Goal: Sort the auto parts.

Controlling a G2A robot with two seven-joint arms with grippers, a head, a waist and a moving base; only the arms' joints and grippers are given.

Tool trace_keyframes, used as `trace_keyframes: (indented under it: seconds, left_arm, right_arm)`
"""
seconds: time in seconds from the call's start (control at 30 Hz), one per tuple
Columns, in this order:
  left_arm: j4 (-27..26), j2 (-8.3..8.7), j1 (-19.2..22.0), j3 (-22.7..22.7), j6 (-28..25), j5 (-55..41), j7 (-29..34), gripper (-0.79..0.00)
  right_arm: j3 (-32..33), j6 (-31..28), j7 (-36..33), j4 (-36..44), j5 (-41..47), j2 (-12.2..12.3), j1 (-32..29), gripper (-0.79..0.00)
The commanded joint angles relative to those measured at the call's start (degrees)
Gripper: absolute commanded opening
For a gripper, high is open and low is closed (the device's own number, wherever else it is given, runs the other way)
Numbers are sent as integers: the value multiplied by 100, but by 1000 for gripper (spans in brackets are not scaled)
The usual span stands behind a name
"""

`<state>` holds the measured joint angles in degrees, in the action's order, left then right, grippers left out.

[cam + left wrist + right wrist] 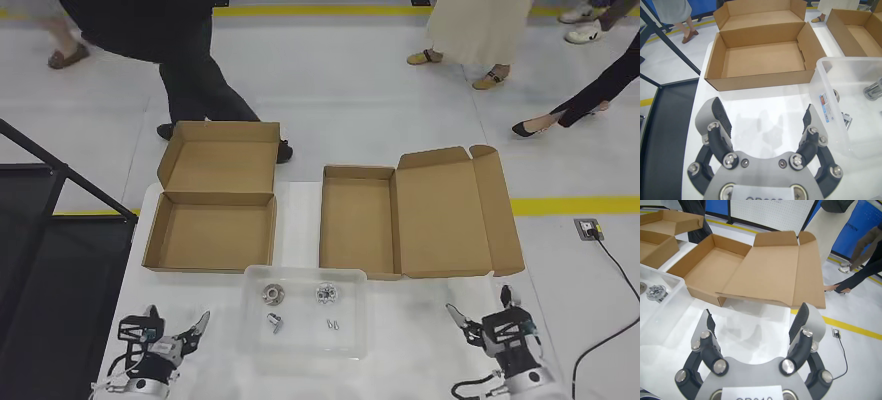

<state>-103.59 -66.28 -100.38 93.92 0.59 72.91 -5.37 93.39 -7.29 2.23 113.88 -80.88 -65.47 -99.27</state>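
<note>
A clear plastic bin [345,340] sits at the table's front middle and holds several small metal auto parts: a round hub [273,293], a toothed disc [325,293], a bracket [274,322] and small bolts [332,324]. Behind it lie two open cardboard boxes, the left box [210,235] and the right box [357,222] with its lid folded out flat. My left gripper [172,326] rests open at the front left beside the bin [831,98], holding nothing. My right gripper [482,308] stands open at the front right, also with nothing in it.
A black frame and tray [55,270] border the table's left side. A cable and floor socket [588,230] lie on the floor to the right. People walk on the floor beyond the table's far edge.
</note>
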Motion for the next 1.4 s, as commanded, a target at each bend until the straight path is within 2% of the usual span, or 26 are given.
trace_keyframes:
  seconds: [0.0,0.27,0.53,0.9,1.0,1.13,1.37]
  left_arm:
    - [-34,-6,-71,105,-37,-105,-197,0]
    - [-175,-26,-388,425,-167,-380,-547,0]
    - [-209,-50,-559,529,-219,-420,-633,0]
    - [-209,-50,-559,529,-219,-420,-633,0]
    - [-224,-53,-526,519,-259,-449,-621,0]
    - [-269,-60,-487,520,-287,-310,-587,0]
    - [-260,-78,-470,566,-317,-282,-564,0]
  right_arm:
    - [7,-243,-99,314,-131,16,41,0]
    - [-286,-1366,-751,1162,-744,83,398,0]
    - [-1082,-2042,-1625,1311,-865,77,1134,0]
    - [-1082,-2033,-1618,1320,-880,77,1136,0]
    - [-1250,-2147,-1557,1361,-1064,80,1199,0]
    - [-1899,-2644,-1949,1236,-1349,57,1804,0]
    - [-2940,-3300,-2956,638,-868,-80,2983,0]
